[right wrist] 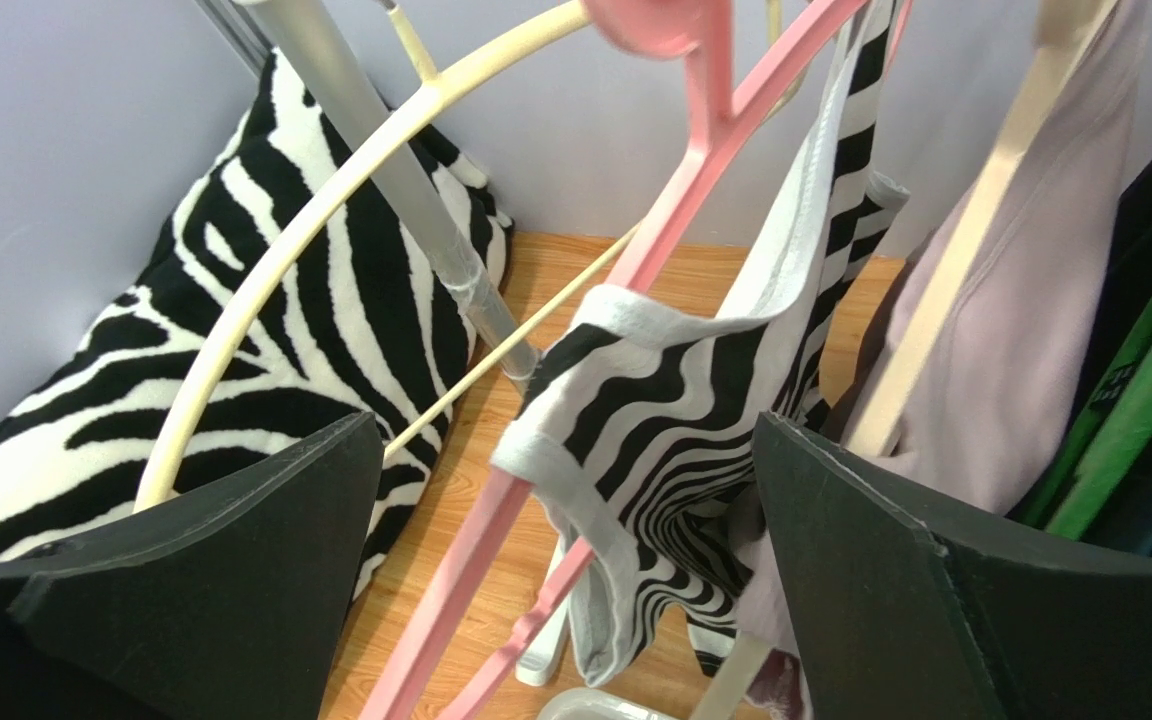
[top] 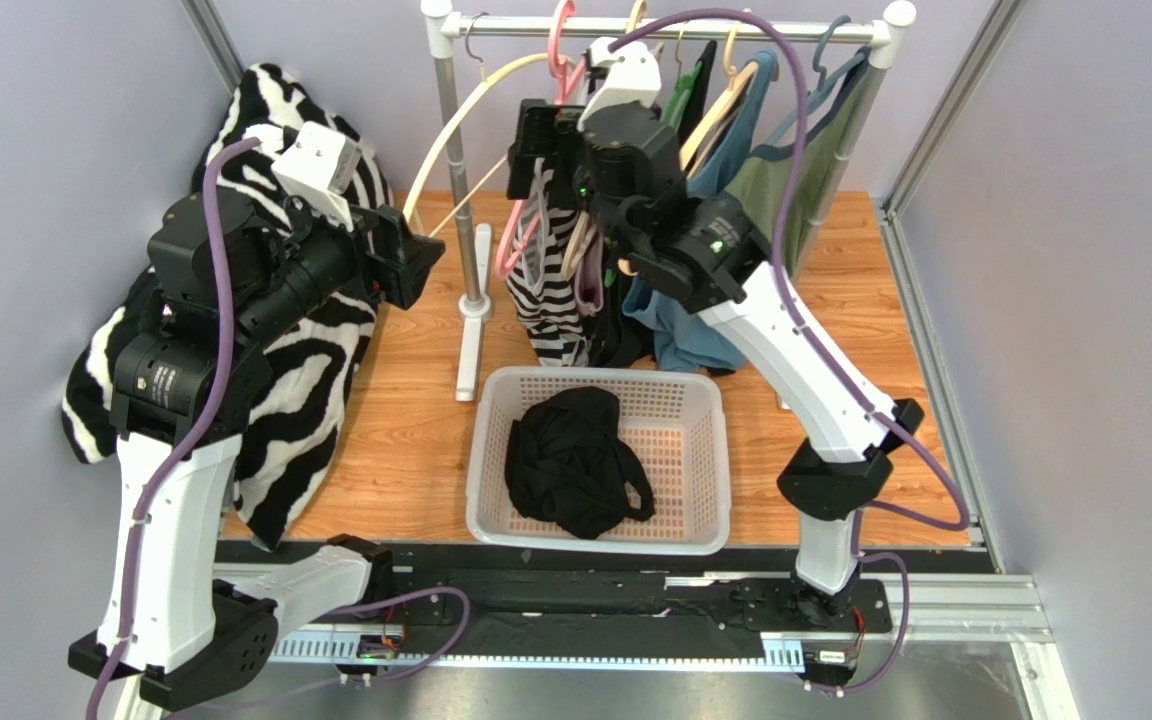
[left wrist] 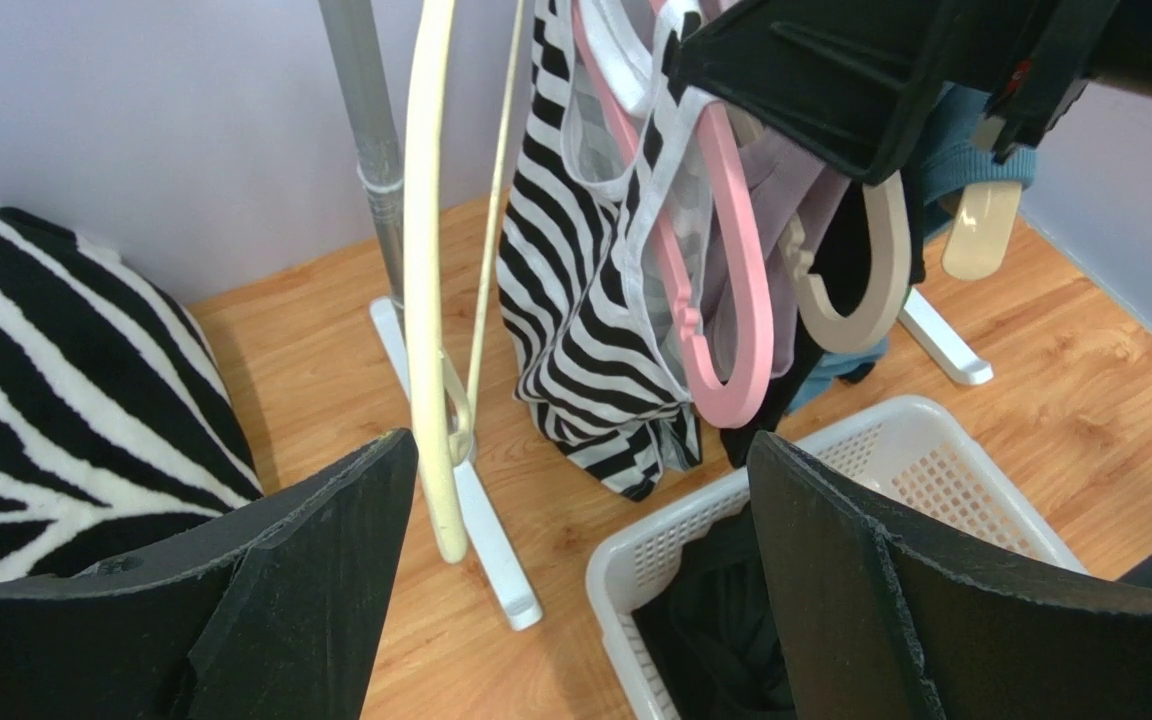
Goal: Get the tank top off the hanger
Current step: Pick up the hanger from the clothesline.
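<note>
1. Lilac-grey walls (top: pixel 1078 300) close in a wooden desk (top: pixel 417 450), and a metal clothes rail (top: pixel 657 26) stands at its far side.
2. On that rail, near the left end, a striped tank top (top: pixel 552 308) hangs from a pink hanger (left wrist: pixel 725 285). Its hem is just behind a white basket (top: pixel 695 393).
3. A bare cream hanger (top: pixel 455 128) hangs to its left, and other garments crowd its right.
4. The basket holds a crumpled black garment (top: pixel 575 458). A zebra-print throw (top: pixel 297 390) is heaped by the left wall.
5. The left claw (left wrist: pixel 575 450) is spread wide and grips nothing. It sits left of the rail and faces the tank top.
6. The right claw (right wrist: pixel 564 435) is raised beside the hangers with its fingers wide apart. In the right wrist view the pink hanger and a tank top strap lie in the gap — I cannot tell whether either finger touches them.
</note>
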`<state>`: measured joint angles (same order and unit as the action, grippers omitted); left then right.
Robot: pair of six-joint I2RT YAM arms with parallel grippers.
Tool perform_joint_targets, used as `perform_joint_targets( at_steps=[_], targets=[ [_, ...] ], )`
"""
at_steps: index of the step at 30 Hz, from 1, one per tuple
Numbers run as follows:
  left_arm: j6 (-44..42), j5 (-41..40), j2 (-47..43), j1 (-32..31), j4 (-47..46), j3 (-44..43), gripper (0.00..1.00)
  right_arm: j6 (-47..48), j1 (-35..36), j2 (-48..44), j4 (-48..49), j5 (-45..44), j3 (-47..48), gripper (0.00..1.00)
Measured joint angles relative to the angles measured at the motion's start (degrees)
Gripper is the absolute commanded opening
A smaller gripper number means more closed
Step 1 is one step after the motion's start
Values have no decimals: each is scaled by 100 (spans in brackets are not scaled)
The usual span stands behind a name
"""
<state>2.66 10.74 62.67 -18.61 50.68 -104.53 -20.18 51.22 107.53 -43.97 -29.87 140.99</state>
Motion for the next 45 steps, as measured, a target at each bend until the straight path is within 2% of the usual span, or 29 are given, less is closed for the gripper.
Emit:
perform_joint_targets(
  at_steps=[6,15,20,32,45],
  targets=[
    [-22,37,-76,0,-26,326,90,13,297,179,20,-555,52,100],
    [-46,28,-173,0,-33,404,90,55,295,195,-83,-907,17,100],
    [-46,26,-203,0,-35,404,91,70,229,13,-286,-960,-459,100],
    [-46,11,-223,0,-37,433,91,70,33,-544,-590,-1054,-699,100],
    [-46,4,-358,0,-35,603,91,-39,-527,527,-708,-400,188,99]
  ],
)
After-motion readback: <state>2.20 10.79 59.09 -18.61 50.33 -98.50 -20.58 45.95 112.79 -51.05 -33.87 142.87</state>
